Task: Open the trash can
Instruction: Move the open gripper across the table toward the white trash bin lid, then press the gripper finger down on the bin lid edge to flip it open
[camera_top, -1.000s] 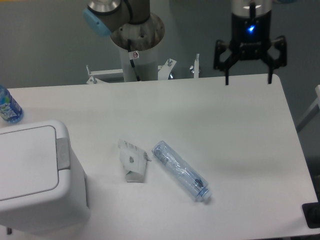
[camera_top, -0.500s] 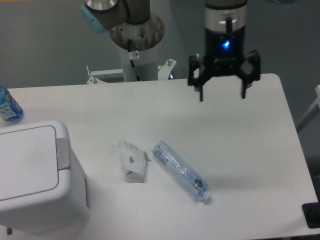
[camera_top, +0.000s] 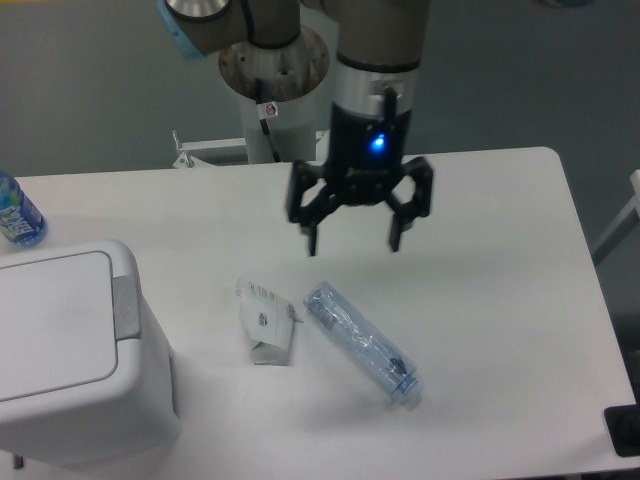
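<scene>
the trash can (camera_top: 75, 355) sits at the near left corner of the tabletop (camera_top: 480, 260), its flat lid panel lying down flush, so it reads as closed. the small grey latch button (camera_top: 125, 305) is on the rim of the trash can, on the edge that faces the middle of the tabletop. nothing is touching it.

the gripper (camera_top: 354, 243) hangs in the air well to the right of the trash can and further back, fingers pointing down and spread wide, released, with nothing between them. it is above the tabletop, not resting on it, and apart from every object.

between the trash can and the gripper, lower down, a crumpled white carton (camera_top: 266, 322) lies flat just right of the trash can. a clear plastic bottle (camera_top: 360, 342) lies on its side just beyond the carton, almost under the gripper. behind the trash can, at the left edge, part of a blue-labelled bottle (camera_top: 17, 215) shows.

as for progress, the opening itself looks not yet begun: the lid is down and the latch unpressed. what seems left is to bring the gripper across to the trash can, over the carton, come down on the grey button, and let the lid lift.
</scene>
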